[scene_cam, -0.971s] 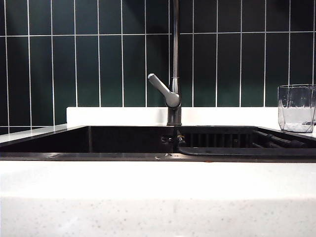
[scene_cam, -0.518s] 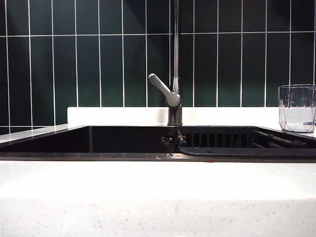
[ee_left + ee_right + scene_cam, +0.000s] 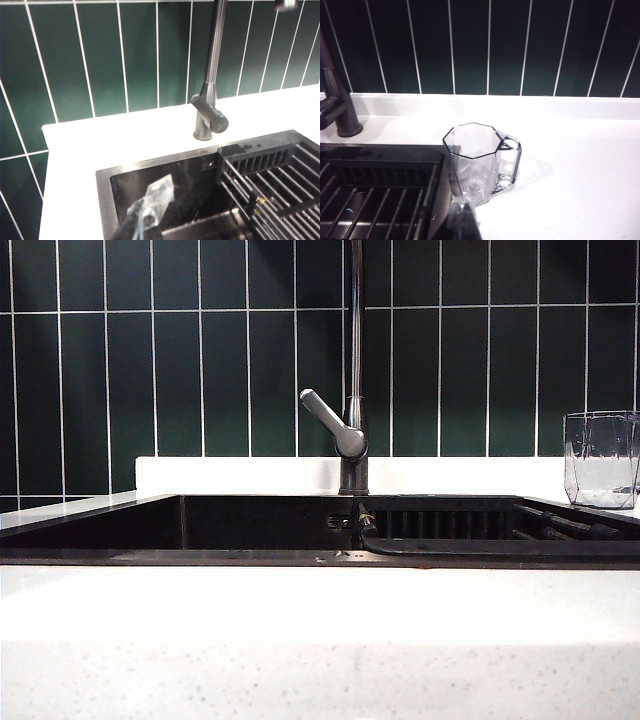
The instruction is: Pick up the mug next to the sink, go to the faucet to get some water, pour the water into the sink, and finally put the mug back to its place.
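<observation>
The mug [image 3: 601,458], clear faceted glass with a handle, stands empty on the white countertop just right of the sink; its open rim shows in the right wrist view [image 3: 475,162]. The faucet [image 3: 353,390] rises behind the middle of the sink [image 3: 250,525], its grey lever angled up-left. My right gripper [image 3: 464,220] is shut and empty, its tips high above the countertop in front of the mug. My left gripper [image 3: 145,217] is shut and empty, hanging over the sink basin [image 3: 190,190] in front of the faucet [image 3: 210,95]. Neither gripper shows in the exterior view.
A ribbed black drainer [image 3: 470,520] fills the sink's right part, next to the mug [image 3: 370,195]. Dark green wall tiles [image 3: 200,360] back a low white ledge. White speckled countertop [image 3: 320,640] runs along the front and spreads beyond the mug [image 3: 580,180].
</observation>
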